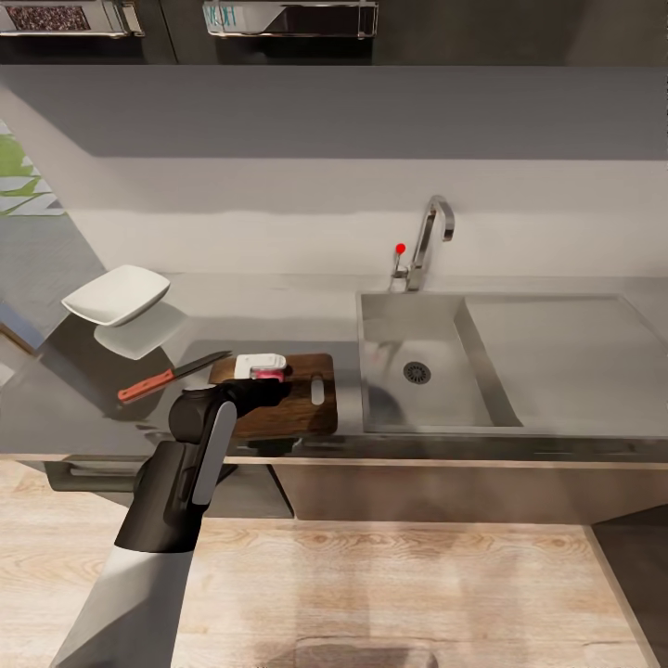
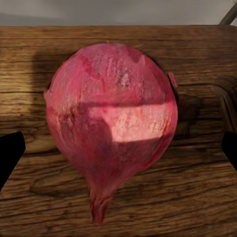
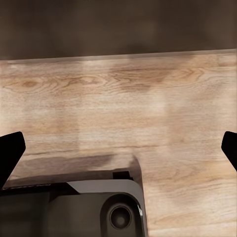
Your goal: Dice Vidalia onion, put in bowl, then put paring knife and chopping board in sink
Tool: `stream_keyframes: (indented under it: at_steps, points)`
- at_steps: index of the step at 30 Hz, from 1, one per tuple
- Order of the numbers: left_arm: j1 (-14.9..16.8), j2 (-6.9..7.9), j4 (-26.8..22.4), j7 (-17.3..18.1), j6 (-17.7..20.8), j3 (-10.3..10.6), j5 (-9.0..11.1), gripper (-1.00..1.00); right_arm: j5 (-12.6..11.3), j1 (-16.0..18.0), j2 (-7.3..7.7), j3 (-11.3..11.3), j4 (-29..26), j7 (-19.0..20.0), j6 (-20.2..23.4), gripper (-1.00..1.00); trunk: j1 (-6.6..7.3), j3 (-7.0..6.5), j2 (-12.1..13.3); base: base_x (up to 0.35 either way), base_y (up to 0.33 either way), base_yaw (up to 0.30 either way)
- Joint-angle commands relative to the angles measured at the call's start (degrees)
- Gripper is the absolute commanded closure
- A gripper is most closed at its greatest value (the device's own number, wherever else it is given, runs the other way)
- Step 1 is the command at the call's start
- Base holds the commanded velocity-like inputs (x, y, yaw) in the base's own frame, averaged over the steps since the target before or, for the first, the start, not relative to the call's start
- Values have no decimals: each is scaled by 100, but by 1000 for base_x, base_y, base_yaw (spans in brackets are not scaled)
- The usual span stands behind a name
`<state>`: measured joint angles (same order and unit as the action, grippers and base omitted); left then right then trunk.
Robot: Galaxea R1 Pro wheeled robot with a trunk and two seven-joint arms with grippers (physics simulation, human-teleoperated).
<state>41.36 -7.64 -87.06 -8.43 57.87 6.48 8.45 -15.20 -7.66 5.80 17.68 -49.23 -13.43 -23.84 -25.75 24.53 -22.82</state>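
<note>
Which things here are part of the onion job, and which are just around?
Job:
onion on chopping board
paring knife
bowl
sink
countertop
left gripper, open

Just around:
tap
wood floor
wall cabinets

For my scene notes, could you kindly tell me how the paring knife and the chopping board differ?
The paring knife is slim, with a reddish handle and dark blade; the chopping board is broad, brown and wooden. The knife lies bare, while the board carries the onion. Both rest on the countertop, left of the sink.
</note>
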Motion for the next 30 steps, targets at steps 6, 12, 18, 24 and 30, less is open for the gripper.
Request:
stream_keyframes:
  at_steps: [6,12,18,24,30]
  points:
    - [4,-1,-12,-59,22,3,60,-100,-44,1,9,34,-9,-38,-22,-100,-3,8,-10,-189,0,0]
    - [4,-1,-13,-60,22,-6,60,-100,-44,1,9,34,-7,-41,-20,-100,-3,8,-10,-332,0,0]
    - [4,-1,-13,-61,22,-6,60,-100,-44,1,9,34,-9,-37,-22,-100,-3,8,-10,-344,0,0]
    - [4,-1,-13,-61,22,-6,60,-100,-44,1,9,34,-11,-38,-23,-100,-3,8,-10,-332,0,0]
    - [4,1,-13,-60,16,2,60,-100,-44,1,9,34,-9,-39,-24,-100,-3,8,-10,-136,0,0]
